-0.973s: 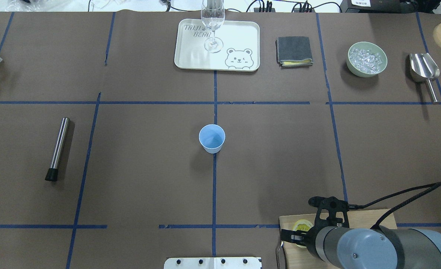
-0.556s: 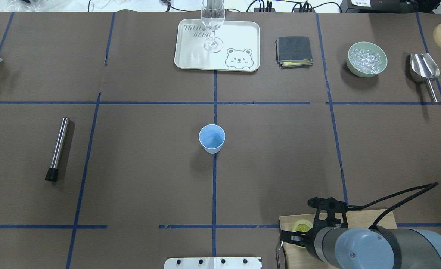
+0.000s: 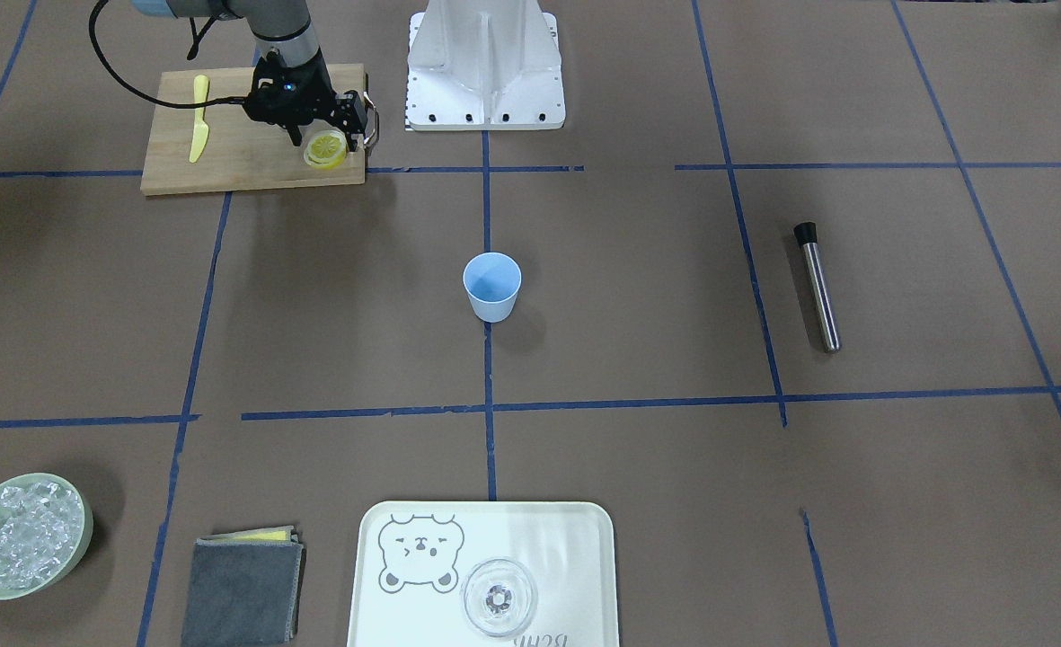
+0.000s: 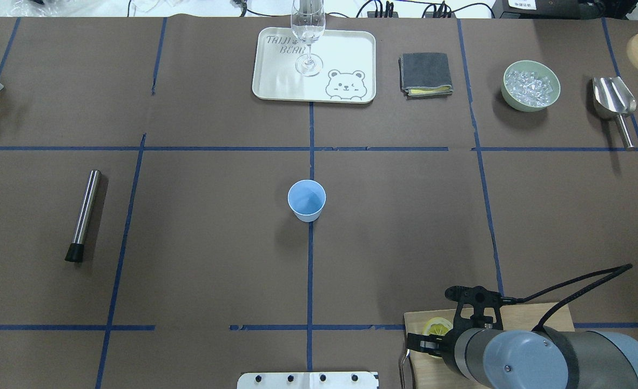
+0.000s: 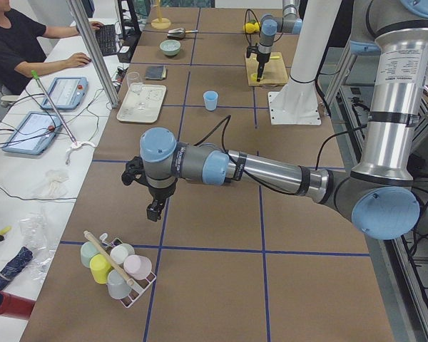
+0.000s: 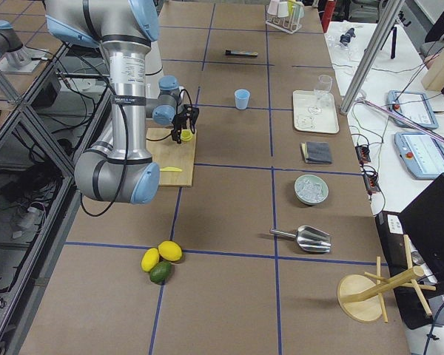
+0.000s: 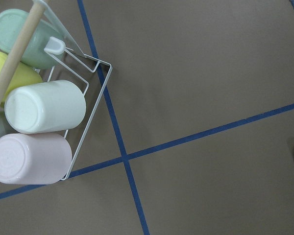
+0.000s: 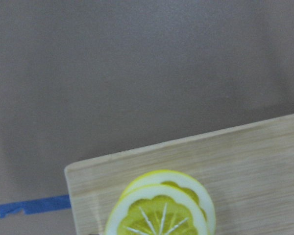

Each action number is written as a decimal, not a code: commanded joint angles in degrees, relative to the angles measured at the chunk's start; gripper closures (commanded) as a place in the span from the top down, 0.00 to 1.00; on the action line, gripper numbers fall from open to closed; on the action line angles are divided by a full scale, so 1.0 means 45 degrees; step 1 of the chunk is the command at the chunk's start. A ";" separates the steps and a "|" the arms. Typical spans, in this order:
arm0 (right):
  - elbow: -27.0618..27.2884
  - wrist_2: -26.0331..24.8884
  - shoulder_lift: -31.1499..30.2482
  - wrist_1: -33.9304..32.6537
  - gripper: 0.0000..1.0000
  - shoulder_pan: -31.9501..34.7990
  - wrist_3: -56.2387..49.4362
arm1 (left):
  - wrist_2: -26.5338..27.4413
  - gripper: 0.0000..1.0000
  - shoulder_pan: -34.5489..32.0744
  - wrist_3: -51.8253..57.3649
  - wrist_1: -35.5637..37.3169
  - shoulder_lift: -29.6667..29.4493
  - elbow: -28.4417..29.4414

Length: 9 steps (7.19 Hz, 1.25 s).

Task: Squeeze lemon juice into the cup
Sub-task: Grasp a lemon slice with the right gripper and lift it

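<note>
The lemon [image 3: 325,150] is a round slice with yellow rind. It lies at the corner of a wooden cutting board [image 3: 225,153], and the right wrist view [image 8: 159,210] shows it stacked on a second slice. My right gripper [image 3: 325,137] is low over it, jaws open, one finger on each side. In the overhead view the gripper [image 4: 429,344] partly covers the lemon [image 4: 437,326]. The light-blue cup [image 4: 307,200] stands upright and empty at the table's middle, far from the gripper. My left gripper [image 5: 153,210] hangs over bare table near a cup rack; I cannot tell whether it is open or shut.
A yellow plastic knife [image 3: 198,130] lies on the board. At the far side are a tray [image 4: 351,54] with a clear glass [image 4: 308,32], a folded cloth [image 4: 425,74], a green bowl of ice [image 4: 531,85] and a scoop [image 4: 613,102]. A metal muddler [image 4: 84,213] lies left.
My right arm has shifted slightly toward the robot's side and covers a little more of the lemon slice. The cup and everything else have not moved.
</note>
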 commanded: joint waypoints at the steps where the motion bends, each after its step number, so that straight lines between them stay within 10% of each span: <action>1: 0.0057 0.0000 0.0004 0.0009 0.36 0.0040 -0.0007 | -0.0022 1.00 0.0000 -0.0029 0.0000 0.0009 -0.0007; 9: 0.0720 0.0019 -0.0288 -0.0069 0.27 0.0489 0.0012 | -0.0022 1.00 0.0000 -0.0029 0.0039 0.0107 -0.0241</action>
